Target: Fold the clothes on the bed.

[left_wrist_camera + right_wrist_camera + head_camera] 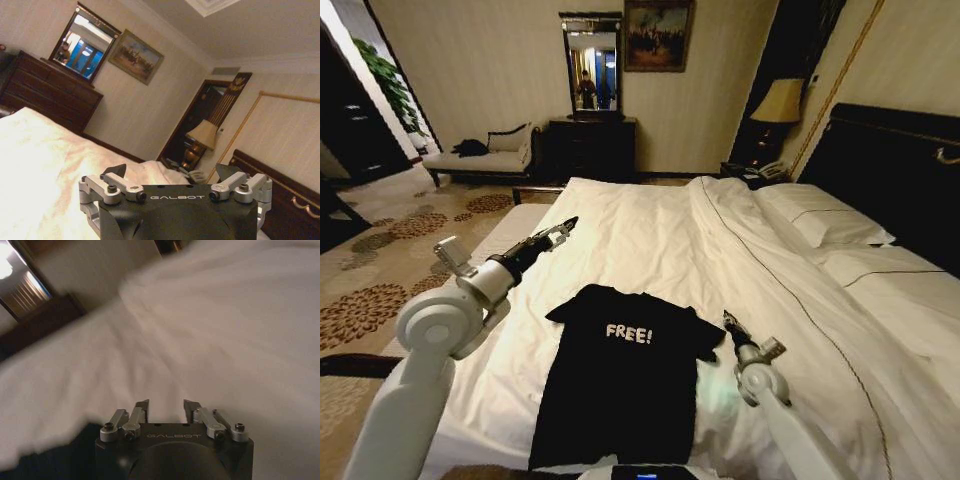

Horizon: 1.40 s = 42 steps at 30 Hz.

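Black cotton, the T-shirt (pixel 620 385) lay flat near the foot edge of the bed (pixel 650 235), "FREE!" in white across its chest. My right gripper (pixel 727 318) hovered just beside its sleeve, jaws parted, empty. Farther up, my left gripper (pixel 567 226) stretched out raised over the duvet, open, holding nothing, stamped "GALBOT".

We can follow the black T-shirt (pixel 620 385) to its hem, just above the head view's lower edge. The bed (pixel 650 230) runs past the right edge. The right wrist view blurs the white duvet (pixel 225 330), and a dark patch there (pixel 45 460) is cropped beyond naming.
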### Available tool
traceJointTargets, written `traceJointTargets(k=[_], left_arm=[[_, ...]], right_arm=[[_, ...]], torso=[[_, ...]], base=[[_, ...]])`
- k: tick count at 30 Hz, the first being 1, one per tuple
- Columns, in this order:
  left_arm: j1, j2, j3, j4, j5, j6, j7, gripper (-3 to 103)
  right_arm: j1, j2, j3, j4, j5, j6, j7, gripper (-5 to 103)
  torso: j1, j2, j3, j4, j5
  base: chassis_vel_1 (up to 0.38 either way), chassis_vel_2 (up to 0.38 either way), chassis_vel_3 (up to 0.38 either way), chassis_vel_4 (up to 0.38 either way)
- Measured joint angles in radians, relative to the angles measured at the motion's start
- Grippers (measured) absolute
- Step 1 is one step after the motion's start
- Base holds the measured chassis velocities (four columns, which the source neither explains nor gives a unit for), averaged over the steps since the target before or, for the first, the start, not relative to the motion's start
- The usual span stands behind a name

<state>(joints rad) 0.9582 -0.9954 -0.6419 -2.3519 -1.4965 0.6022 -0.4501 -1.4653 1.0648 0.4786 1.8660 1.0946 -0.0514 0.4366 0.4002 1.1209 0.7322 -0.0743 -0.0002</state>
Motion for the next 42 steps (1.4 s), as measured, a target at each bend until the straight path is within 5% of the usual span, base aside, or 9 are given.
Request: traceJointTargets(k=[6, 17, 31, 42], left_arm=[[-0.027, -0.016, -0.009, -0.028, -0.045, 0.000, -0.002, 100], [-0.040, -0.040, 0.021, -0.043, -0.029, 0.003, -0.003, 100], [-0.062, -0.062, 0.049, -0.003, 0.009, 0.007, 0.002, 100], [-0.076, -0.063, 0.063, 0.023, 0.025, 0.008, 0.007, 100]], right_arm=[[-0.255, 0.047, -0.035, 0.203, 0.014, -0.074, 0.089, 65], [-0.295, 0.090, -0.090, 0.219, -0.027, -0.091, 0.093, 99], [-0.253, 0.087, -0.135, 0.231, 0.024, -0.043, 0.074, 103], [0.012, 0.151, -0.061, 0.104, 0.238, -0.003, 0.090, 97]], torso=[[0.000, 0.000, 0.000, -0.0005, 0.0003], [0.000, 0.000, 0.000, 0.0002, 0.0002], [0.000, 0.000, 0.000, -0.0001, 0.0003], [0.001, 0.000, 0.000, 0.0002, 0.0003]], base=[[0.000, 0.000, 0.000, 0.000], [0.000, 0.000, 0.000, 0.000], [0.000, 0.000, 0.000, 0.000], [0.000, 0.000, 0.000, 0.000]])
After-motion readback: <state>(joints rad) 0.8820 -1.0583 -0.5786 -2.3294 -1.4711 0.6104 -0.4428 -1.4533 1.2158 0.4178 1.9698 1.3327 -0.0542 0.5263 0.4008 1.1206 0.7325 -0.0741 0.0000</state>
